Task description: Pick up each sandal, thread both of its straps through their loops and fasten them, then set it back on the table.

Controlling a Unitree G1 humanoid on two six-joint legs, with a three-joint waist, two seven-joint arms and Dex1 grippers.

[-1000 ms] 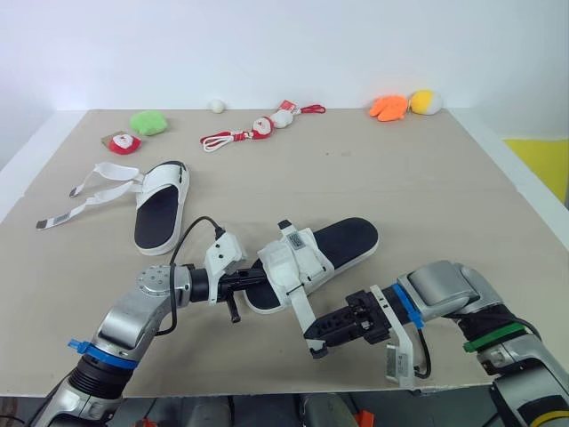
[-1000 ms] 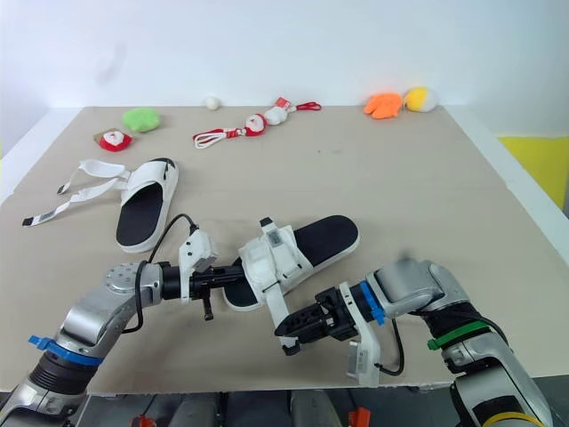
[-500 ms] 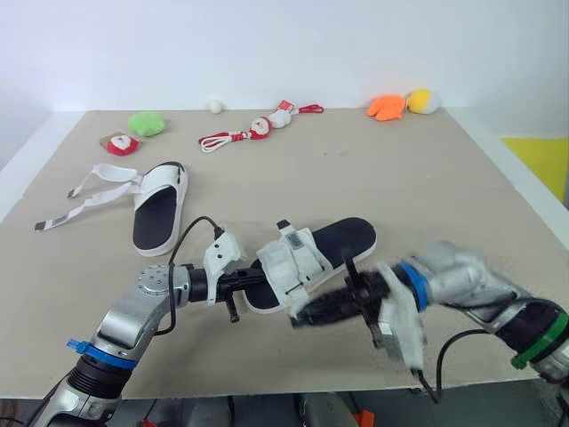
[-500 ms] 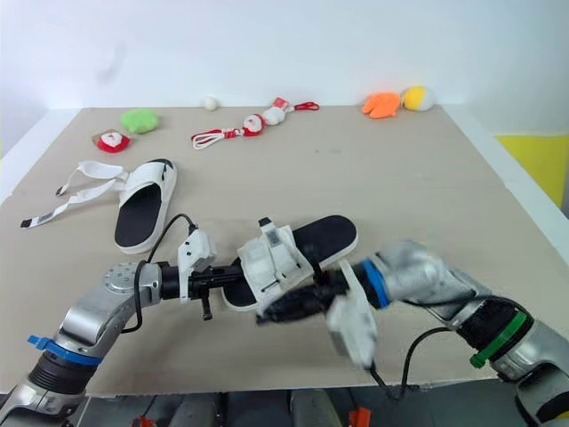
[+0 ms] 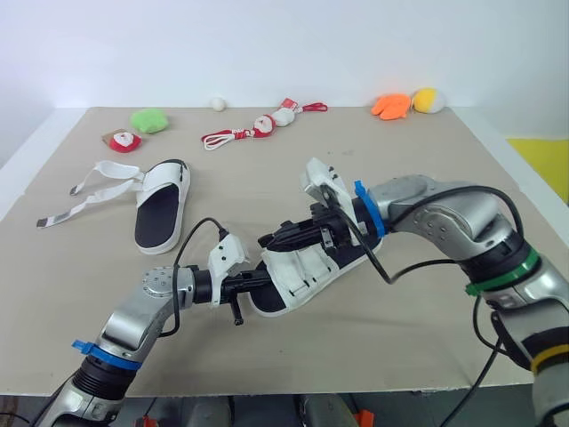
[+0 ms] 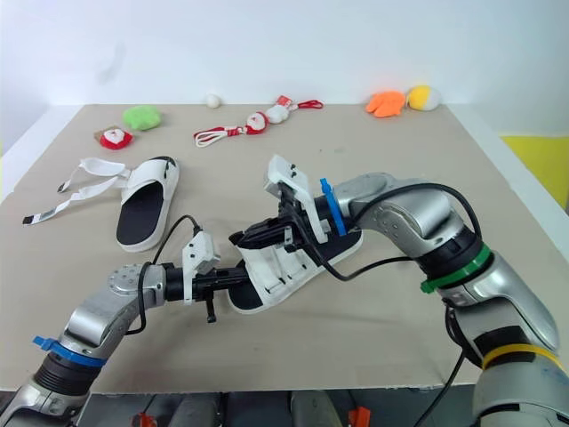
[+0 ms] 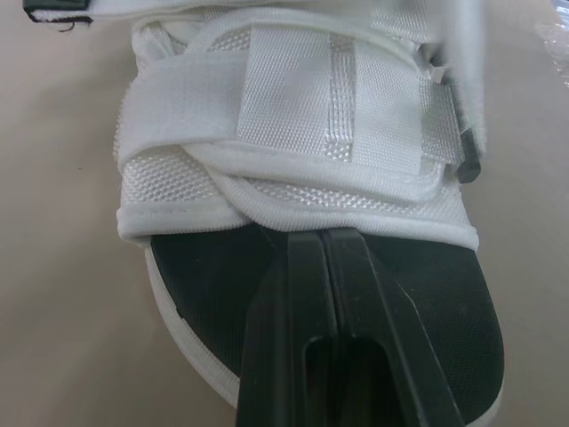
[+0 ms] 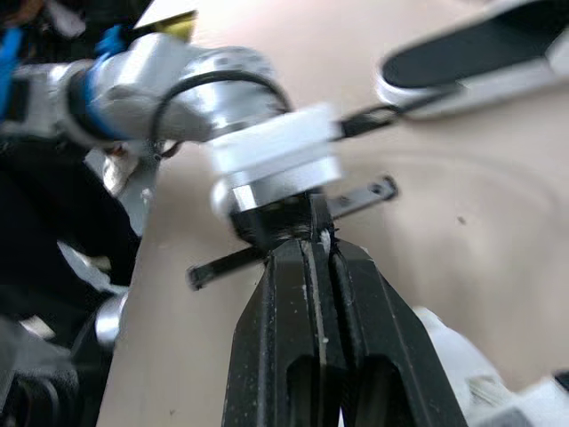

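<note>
Sandal mid-bench, long axis running from toe, where left hand is clenched on it, away to heel at robot's right; right hand over straps, nearest them, pinched closed, cannot tell if holding one

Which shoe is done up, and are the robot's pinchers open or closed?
Near white sandal with black footbed: tilted, being held, fastening unclear.
Far white sandal with black footbed: flat on the beige table, straps undone, trailing.
Left gripper: shut on near sandal's toe end.
Right gripper: shut above near sandal's upper.
</note>
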